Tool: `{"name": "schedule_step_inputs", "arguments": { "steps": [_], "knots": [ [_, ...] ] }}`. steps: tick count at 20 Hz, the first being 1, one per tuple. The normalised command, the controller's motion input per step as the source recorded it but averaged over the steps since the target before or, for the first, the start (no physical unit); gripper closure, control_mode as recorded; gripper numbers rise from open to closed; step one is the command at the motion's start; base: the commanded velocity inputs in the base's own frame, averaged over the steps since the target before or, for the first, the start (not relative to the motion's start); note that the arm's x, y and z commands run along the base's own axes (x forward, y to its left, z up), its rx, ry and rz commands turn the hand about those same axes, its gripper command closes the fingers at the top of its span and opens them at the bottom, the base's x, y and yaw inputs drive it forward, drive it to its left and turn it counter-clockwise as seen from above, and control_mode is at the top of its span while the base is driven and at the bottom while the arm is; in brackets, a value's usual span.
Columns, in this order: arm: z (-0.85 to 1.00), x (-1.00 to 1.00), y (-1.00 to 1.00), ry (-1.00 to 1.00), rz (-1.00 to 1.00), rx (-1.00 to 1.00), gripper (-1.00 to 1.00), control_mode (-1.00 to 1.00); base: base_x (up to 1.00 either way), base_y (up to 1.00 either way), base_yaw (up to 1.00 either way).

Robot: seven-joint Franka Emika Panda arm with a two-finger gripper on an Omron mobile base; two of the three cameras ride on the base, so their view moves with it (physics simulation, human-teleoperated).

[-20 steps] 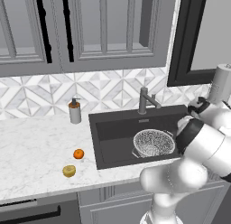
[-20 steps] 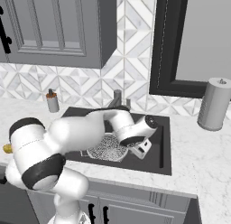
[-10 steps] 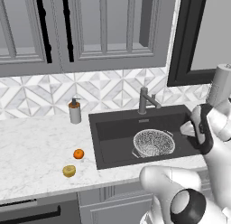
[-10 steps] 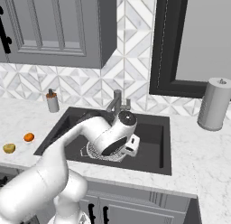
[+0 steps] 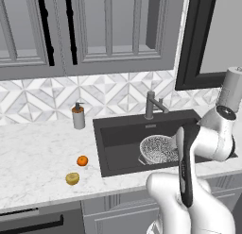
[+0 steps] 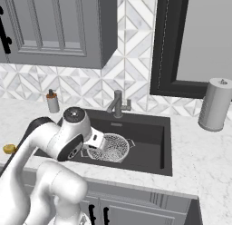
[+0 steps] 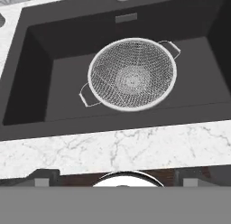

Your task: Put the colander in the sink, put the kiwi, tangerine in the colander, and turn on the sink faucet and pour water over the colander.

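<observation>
Marble counter (image 5: pixel 38 157) holds tangerine (image 5: pixel 82 160), kiwi (image 5: pixel 72 178); colander (image 7: pixel 132 74) upright in sink (image 7: pixel 40 83); jaws wide, empty.

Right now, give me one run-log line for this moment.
colander: upright in sink, empty | tangerine, kiwi: on counter left of sink | faucet: no water | claw: open, empty

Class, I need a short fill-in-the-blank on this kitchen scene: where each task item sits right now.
1. The colander sits inside the ____.
2. The tangerine and kiwi lie on the ____, left of the sink.
3. The colander holds ____ fruit.
4. The faucet stands ____ the sink.

Missing words: sink; counter; no; behind
</observation>
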Motion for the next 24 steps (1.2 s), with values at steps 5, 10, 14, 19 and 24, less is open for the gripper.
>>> {"name": "schedule_step_inputs", "arguments": {
  "steps": [5,10,14,19,24],
  "knots": [
    [0.46,-0.06,1.00,0.08,0.13,-0.05,-1.00,-1.00,0.00,0.00,0.00],
    [0.39,0.00,1.00,0.17,0.16,0.00,-1.00,-1.00,0.00,0.00,0.00],
    [0.05,0.00,1.00,0.20,0.07,0.00,-1.00,-1.00,0.00,0.00,0.00],
    [-0.12,0.04,0.94,0.09,0.01,0.00,-1.00,-1.00,0.00,0.00,0.00],
    [-0.33,0.06,0.74,-0.01,0.00,0.05,-1.00,-1.00,0.00,0.00,0.00]
  ]
}}
